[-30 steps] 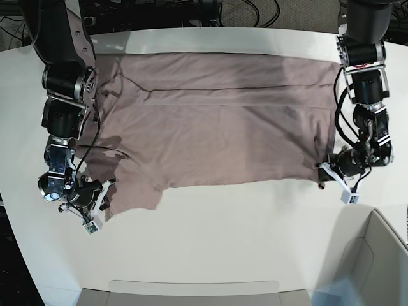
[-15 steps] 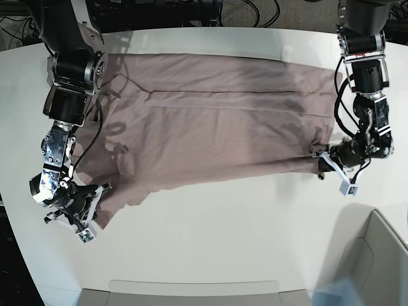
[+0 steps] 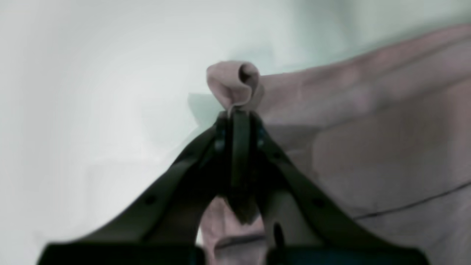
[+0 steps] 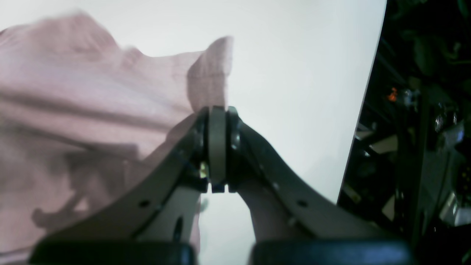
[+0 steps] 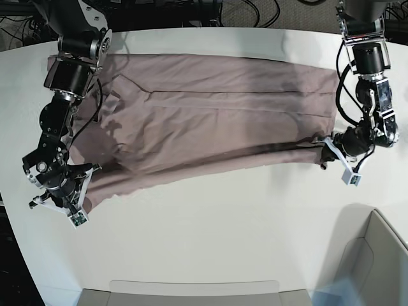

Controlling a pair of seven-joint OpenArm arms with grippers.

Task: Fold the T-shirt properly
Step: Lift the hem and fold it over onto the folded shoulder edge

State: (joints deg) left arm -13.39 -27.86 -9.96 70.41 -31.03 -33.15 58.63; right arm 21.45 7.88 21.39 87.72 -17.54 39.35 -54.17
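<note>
Pincers, left pincer [image 5: 322, 157] and right pincer [image 5: 88, 182], clamp T-shirt [image 5: 210, 121] near-edge corners above bare table [image 5: 210, 236].

We list a white table [image 5: 210, 236] with a curved near edge and rounded corners, its surface matte and plain. At its lower right corner we note a pale open box or bin [image 5: 373, 255], only partly in frame. Along the lower edge we record a light grey tray-like rim [image 5: 194, 292]. Beyond the far edge we count dark tangled cables [image 5: 248, 11] on a dim floor.
</note>
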